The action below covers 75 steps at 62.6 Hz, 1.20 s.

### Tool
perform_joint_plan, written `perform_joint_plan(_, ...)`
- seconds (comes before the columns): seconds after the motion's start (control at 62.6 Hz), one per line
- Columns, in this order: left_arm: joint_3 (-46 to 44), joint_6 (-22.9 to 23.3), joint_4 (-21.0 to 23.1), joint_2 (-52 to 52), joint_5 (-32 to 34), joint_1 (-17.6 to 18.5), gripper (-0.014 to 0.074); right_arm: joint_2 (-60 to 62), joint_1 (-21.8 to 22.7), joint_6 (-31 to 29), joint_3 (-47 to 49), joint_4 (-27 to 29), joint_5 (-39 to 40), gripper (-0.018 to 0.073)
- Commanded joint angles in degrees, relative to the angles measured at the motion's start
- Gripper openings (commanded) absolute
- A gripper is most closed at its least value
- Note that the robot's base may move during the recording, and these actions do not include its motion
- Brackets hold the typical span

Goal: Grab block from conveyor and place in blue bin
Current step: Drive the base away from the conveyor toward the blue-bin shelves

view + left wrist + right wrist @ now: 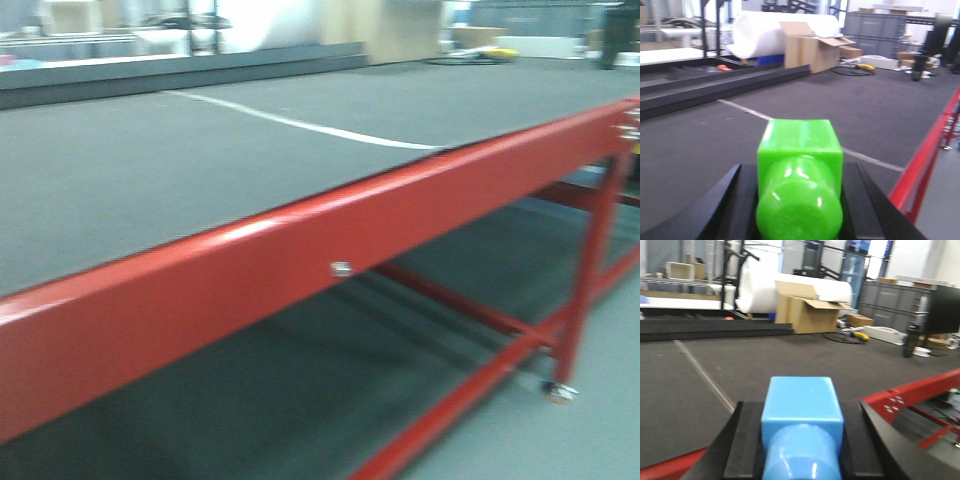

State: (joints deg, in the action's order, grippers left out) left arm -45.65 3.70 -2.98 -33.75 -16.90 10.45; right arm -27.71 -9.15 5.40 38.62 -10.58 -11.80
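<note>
Exterior front-facing view: conveyor (180,190) ran across frame, red rail nearest. Over belt, left gripper (799,172) showed green piece (800,145) between fingers (715,205), right gripper (801,412) blue piece (802,400). Maybe own parts; couldn't tell either grip.

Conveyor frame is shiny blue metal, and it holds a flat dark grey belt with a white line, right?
No. The shiny metal conveyor frame is red, not blue; the exterior front-facing view shows it. It does hold the flat dark grey belt with a white line.

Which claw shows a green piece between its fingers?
The left claw: a green piece sits between its black fingers, whereas the right claw shows a blue piece.
</note>
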Motion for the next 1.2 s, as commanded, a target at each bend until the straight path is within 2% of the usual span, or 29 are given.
perform_joint_plan(0.0,-0.1,-0.1,-0.2,0.2,1.3,0.4,-0.0111,0.3,-0.1,-0.4,-0.2,-0.3,0.6,-0.0162)
perform_joint_plan(1.182,-0.1,-0.1,-0.2,0.2,1.3,0.4,-0.0111,0.3,-0.1,-0.4,-0.2,-0.3,0.7,-0.0162)
